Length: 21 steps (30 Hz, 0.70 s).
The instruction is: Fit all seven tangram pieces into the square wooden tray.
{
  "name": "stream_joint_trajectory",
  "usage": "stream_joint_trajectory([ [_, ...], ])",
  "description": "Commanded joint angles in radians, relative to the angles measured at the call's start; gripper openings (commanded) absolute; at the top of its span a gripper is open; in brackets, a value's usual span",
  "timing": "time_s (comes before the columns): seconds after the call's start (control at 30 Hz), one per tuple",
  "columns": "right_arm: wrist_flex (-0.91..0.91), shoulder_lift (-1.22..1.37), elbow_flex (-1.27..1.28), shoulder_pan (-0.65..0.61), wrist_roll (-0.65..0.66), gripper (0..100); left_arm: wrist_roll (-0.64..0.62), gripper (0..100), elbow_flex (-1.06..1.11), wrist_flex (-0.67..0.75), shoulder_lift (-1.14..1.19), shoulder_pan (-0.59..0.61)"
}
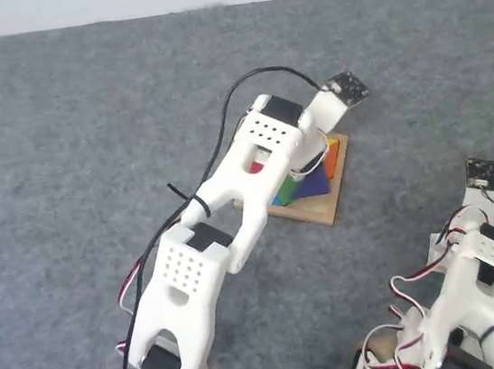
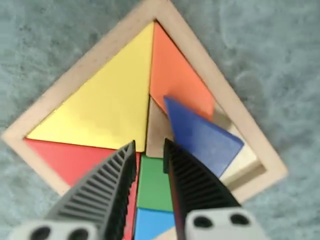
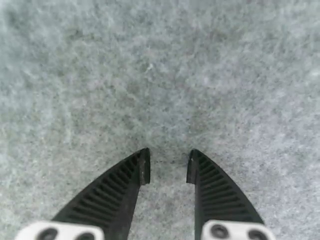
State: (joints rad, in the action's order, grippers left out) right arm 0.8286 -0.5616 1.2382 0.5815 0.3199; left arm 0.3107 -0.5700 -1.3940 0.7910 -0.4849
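The square wooden tray [image 2: 75, 81] holds a large yellow triangle [image 2: 105, 100], an orange parallelogram [image 2: 175, 75], a red piece [image 2: 70, 155], a green piece [image 2: 154, 182] and a light blue piece [image 2: 152, 222]. A dark blue triangle [image 2: 205, 135] lies tilted over a bare wooden gap [image 2: 159, 127] and is not seated flat. My left gripper [image 2: 150, 147] hovers over the tray's middle, narrowly open with nothing between its fingers; one finger [image 2: 187, 175] is beside the dark blue triangle. In the high view the left arm [image 1: 260, 146] covers most of the tray [image 1: 328, 210]. My right gripper [image 3: 167, 162] stands open over bare carpet.
Grey carpet [image 1: 69, 144] covers the whole table around the tray. The right arm [image 1: 477, 272] stays at the front right, well apart from the tray. A black cable [image 1: 223, 142] loops along the left arm.
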Motion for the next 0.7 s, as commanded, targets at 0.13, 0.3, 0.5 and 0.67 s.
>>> stream_joint_trajectory([
  [0.13, -0.018, -0.007, 0.002, -0.016, 0.003, 12.5, -0.017, 9, -0.048, -0.002, -0.054, -0.017],
  [0.3, -0.018, -0.007, 0.002, -0.016, 0.003, 12.5, -0.018, 9, -0.059, 0.029, -0.055, -0.043],
  [0.5, -0.018, -0.007, 0.002, -0.016, 0.003, 12.5, -0.017, 9, -0.051, 0.029, -0.046, -0.071],
  [0.67, -0.018, -0.007, 0.002, -0.016, 0.003, 12.5, -0.017, 9, -0.061, 0.032, -0.048, -0.066],
])
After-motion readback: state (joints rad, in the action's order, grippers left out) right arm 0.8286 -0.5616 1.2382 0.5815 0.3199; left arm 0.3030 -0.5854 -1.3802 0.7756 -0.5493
